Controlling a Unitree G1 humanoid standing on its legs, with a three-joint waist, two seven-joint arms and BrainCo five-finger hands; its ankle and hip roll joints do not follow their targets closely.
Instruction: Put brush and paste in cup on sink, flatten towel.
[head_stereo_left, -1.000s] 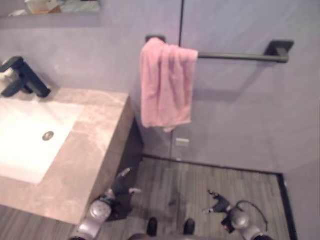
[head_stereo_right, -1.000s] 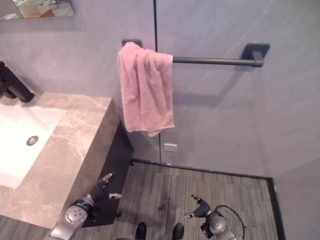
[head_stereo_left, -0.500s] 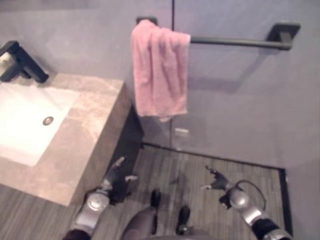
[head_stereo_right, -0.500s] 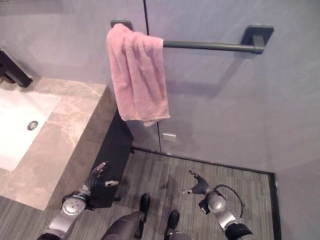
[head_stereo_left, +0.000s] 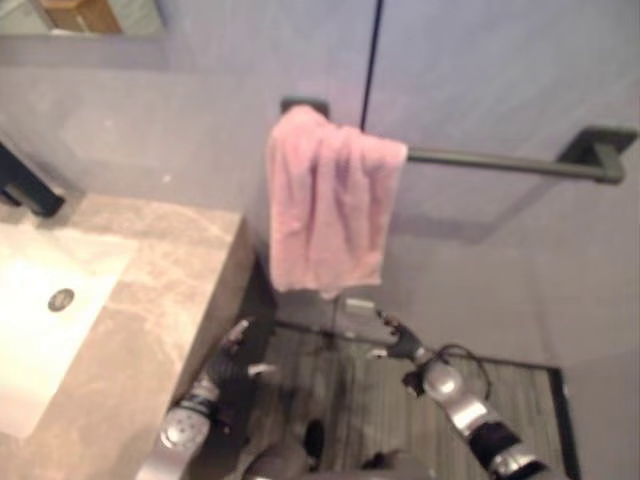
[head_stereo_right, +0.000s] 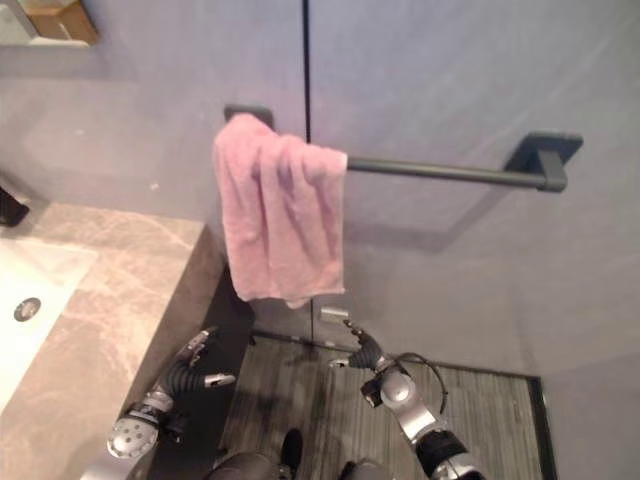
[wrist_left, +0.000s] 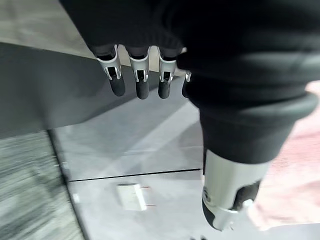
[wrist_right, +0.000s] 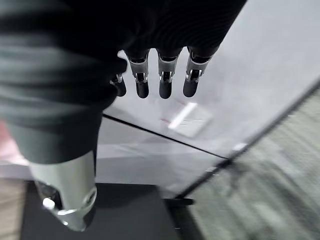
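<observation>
Hanging bunched at the left end of the dark wall rail: pink towel, folds gathered, not spread flat. Right robot hand sits just below the towel's lower edge, fingers straight and loose, holding nothing (right wrist view confirms: fingers extended, thumb apart, pointing at the grey wall and a small white wall plate). Left robot hand is lower, beside the dark side of the vanity, also open-fingered and empty; left wrist view shows its fingers straight, pink towel edge past the thumb. Stone-topped table with white sink stands at left; drain visible, black tap at back. Can't make out a brush, paste or cup
</observation>
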